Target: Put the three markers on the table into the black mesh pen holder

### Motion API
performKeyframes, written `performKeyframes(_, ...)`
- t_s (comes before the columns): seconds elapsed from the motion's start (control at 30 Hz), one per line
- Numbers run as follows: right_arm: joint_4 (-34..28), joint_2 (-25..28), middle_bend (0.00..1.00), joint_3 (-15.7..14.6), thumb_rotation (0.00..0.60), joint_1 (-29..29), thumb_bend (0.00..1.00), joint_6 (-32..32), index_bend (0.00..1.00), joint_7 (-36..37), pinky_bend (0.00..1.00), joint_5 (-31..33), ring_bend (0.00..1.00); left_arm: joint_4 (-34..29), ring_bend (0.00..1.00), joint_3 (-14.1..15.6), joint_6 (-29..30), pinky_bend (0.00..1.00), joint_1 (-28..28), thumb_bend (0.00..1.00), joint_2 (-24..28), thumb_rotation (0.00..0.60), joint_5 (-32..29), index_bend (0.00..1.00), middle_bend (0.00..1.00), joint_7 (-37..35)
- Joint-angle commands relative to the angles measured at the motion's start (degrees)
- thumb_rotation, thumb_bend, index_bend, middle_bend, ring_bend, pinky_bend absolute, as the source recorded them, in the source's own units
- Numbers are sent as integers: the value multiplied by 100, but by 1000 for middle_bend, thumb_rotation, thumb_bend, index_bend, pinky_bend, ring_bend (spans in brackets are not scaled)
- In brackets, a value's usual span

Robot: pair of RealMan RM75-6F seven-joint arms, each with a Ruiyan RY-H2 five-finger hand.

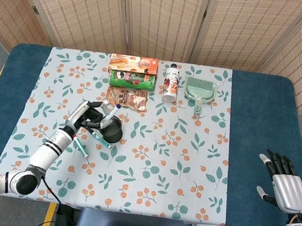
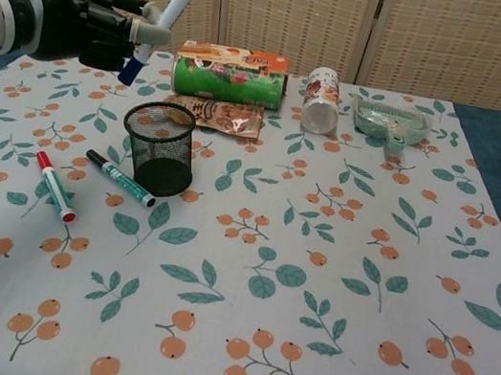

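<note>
From the head view, the blue marker [image 1: 112, 112] was held by the left hand [image 1: 86, 117] beside the black mesh pen holder [image 1: 110, 129]; the right hand [image 1: 284, 187] was spread, holding nothing. From the chest view, the marker was tilted above the holder's left; lowering it tip-first into the mouth was judged next

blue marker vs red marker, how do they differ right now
The blue marker is pinched in the left hand, raised above the black mesh pen holder; the red marker lies flat on the tablecloth. The blue marker stands steeply tilted, while the red marker lies level, left of the holder. Both have white barrels and colored caps.
</note>
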Motion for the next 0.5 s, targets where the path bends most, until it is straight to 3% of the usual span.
performKeyframes(0.03, 15, 4, 0, 14, 600, 5, 265, -29, 93, 15, 0, 47, 0, 495, 978, -65, -195, 993, -170, 379, -318, 600, 249, 627, 1000, -286)
performKeyframes(0.17, 39, -5, 0, 46, 600, 38, 265, -126, 93, -14, 0, 165, 0, 927, 978, -84, -186, 992, -268, 379, -575, 600, 452, 626, 1000, -443)
performKeyframes(0.5, 2, 18, 0, 27, 600, -14, 265, -40, 93, -18, 0, 145, 0, 1199, 978, -4, -172, 992, -492, 379, -1008, 600, 458, 622, 1000, -314)
